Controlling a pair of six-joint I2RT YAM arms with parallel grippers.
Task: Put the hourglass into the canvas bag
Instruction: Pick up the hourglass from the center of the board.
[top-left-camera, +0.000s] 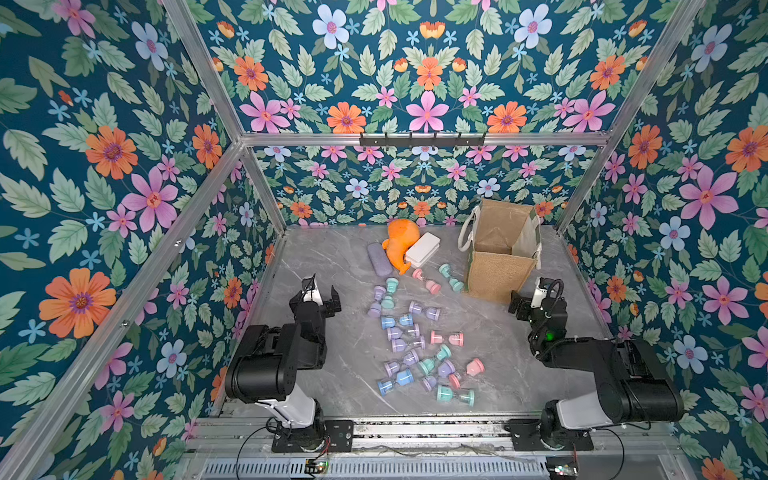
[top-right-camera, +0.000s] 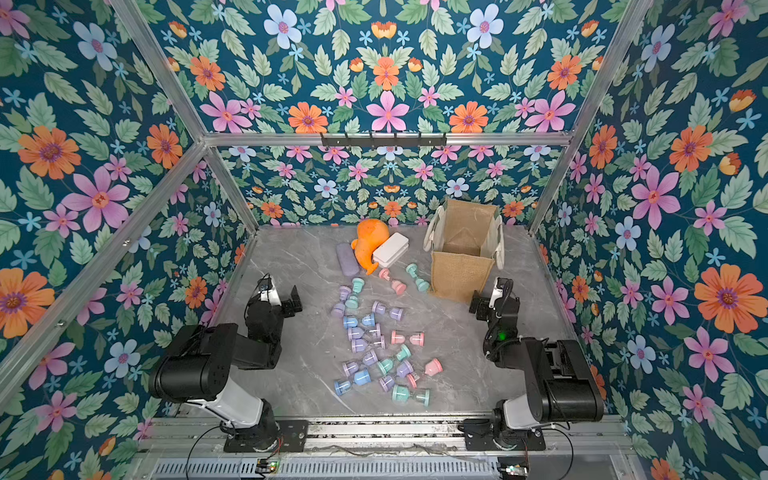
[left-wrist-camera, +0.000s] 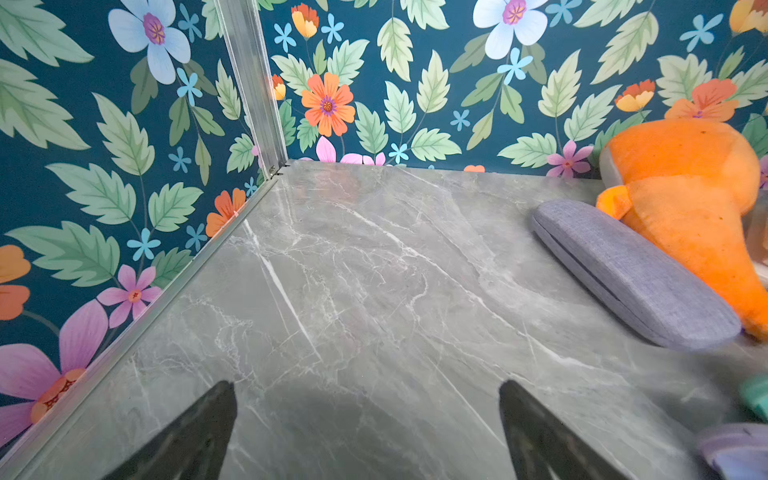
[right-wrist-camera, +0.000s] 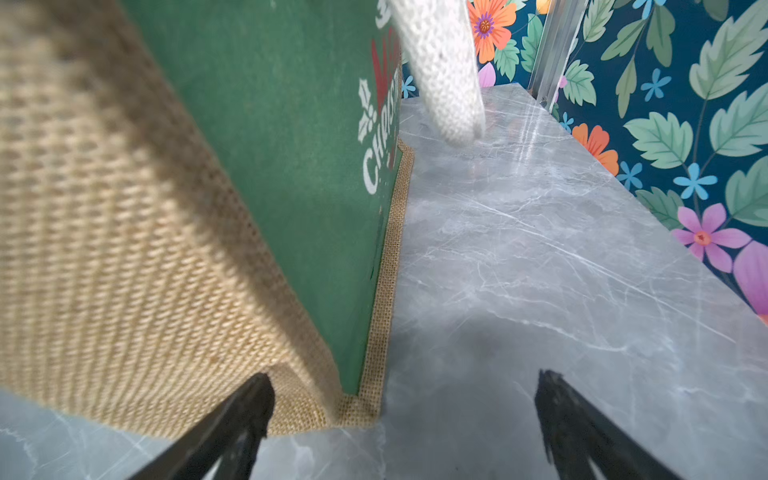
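Neither claw has anything in it. The left gripper (top-left-camera: 322, 291) hangs with its fingers spread over the bare grey table (top-left-camera: 332, 374). The right gripper (right-wrist-camera: 405, 380) is spread just as wide, nosing at the lower right corner of the canvas bag (top-left-camera: 496, 274), which stands open-mouthed at the upper right of the table. The hourglasses (top-left-camera: 388, 322) lie mostly tipped on their sides in a loose scatter down the middle of the frame, between the two arms. The one I'd watch is the teal hourglass (top-left-camera: 451, 277), just beside the bag's left face, its length running from upper left to lower right. From the right gripper it lies to the left and a little up, with the bag's near corner partly in the way; from the left gripper it is well off to the right. The right arm looks clearly nearer from up here. Either way, the fingers would need to turn across that slanted length to close on the narrow waist.
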